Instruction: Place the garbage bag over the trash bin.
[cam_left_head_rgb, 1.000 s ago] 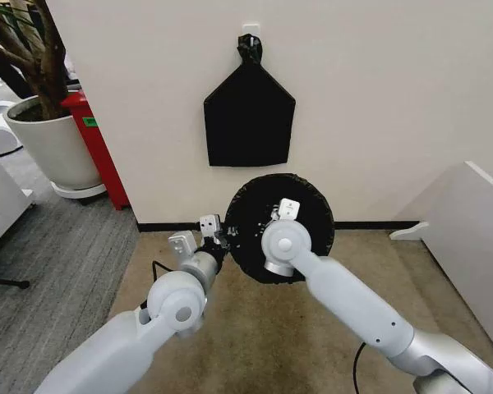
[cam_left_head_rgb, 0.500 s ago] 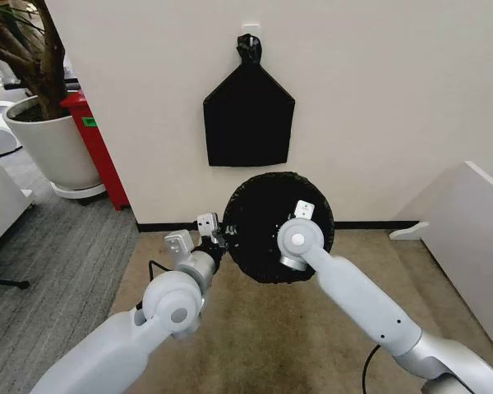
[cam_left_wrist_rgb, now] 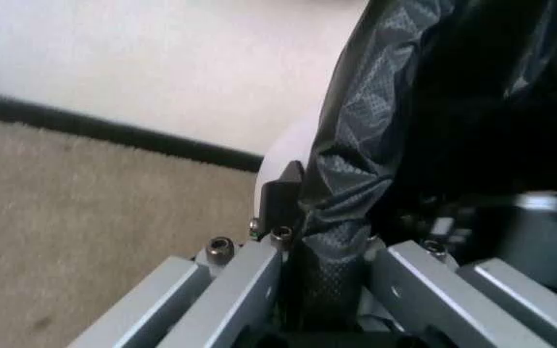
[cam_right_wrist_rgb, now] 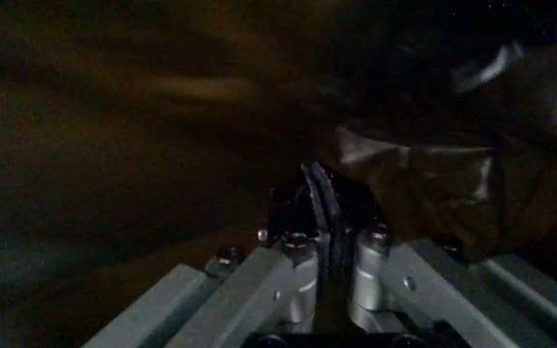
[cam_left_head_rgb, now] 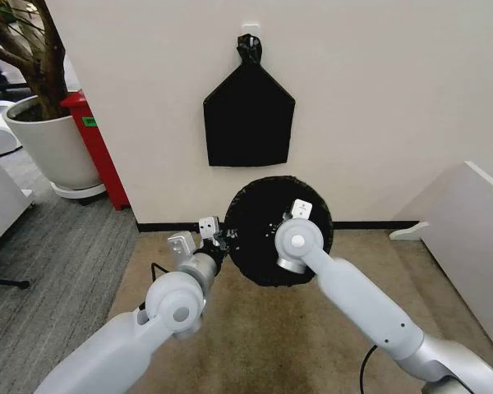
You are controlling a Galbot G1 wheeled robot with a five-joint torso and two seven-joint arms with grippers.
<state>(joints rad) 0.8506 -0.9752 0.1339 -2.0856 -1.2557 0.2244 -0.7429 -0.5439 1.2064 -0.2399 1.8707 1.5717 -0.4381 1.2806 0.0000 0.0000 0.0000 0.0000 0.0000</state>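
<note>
The left claw (cam_left_wrist_rgb: 322, 290) is clenched on a bunched fold of the garbage bag (cam_left_wrist_rgb: 434, 116), the crinkled black plastic pinched between its two fingers at the left edge of the bin's mouth; a sliver of the cream-white trash bin (cam_left_wrist_rgb: 283, 148) shows just behind the plastic. In the head view this left claw (cam_left_head_rgb: 220, 240) sits at the left rim of the black-lined opening. The right claw (cam_right_wrist_rgb: 322, 210) reaches down inside the bag, its fingers pressed together with no gap between them; in the dark interior I cannot tell whether a layer of plastic lies between them. From the head camera the right arm's wrist covers the right claw, over the right half of the opening. The garbage bag (cam_left_head_rgb: 259, 217) is draped over the bin's rim, and the bin stands on the tan carpet (cam_left_head_rgb: 246, 336) against the wall. On the wall above hangs a flat black bundle (cam_left_head_rgb: 248, 119) with a knotted top. Far left stand a white plant pot (cam_left_head_rgb: 53, 148) and a red cabinet (cam_left_head_rgb: 99, 152).
</note>
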